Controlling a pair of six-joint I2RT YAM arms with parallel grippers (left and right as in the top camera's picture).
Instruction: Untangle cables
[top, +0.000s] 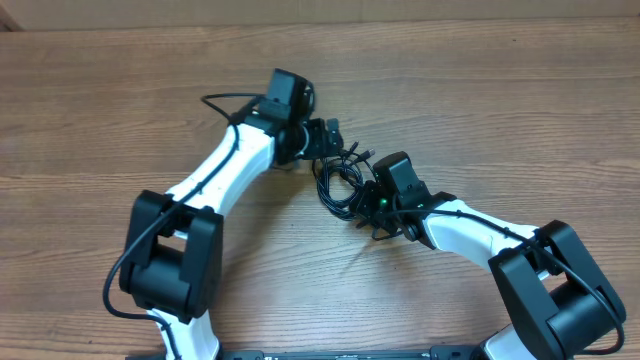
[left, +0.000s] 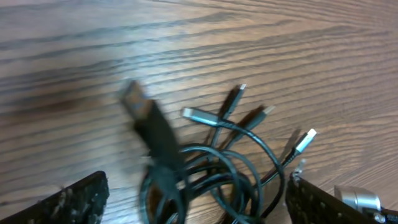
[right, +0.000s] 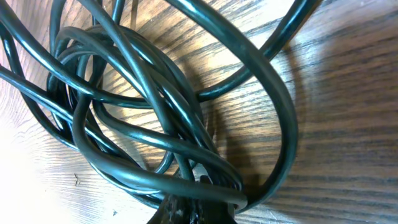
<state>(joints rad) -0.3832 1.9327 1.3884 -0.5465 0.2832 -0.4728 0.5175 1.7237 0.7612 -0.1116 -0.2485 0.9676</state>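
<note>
Table: wood-grain top that carried the cables, near its middle in the overhead view.

Left arm: white and black, it reached towards the cables from the lower left of the overhead view.

Right arm: it reached towards the cables from the lower right.

Left gripper: it sat at the upper edge of the cables. Its two fingers stood wide apart, one at each lower corner of the left wrist view, with the loops of the cables between them.

Right gripper: it sat at the right side of the cables, opposite the left one. In the right wrist view its fingers showed as one dark mass at the bottom edge, drawn together on several strands that ran into it (how many strands it pinched could not be told).

Cables: thin black cords lay in one knotted coil between the two grippers, the loops crossing over and under each other.

Plugs: several silver-tipped ends fanned out from the cables on the side nearest the left gripper. One larger plug rose above the cables, blurred, close to the left wrist camera.
</note>
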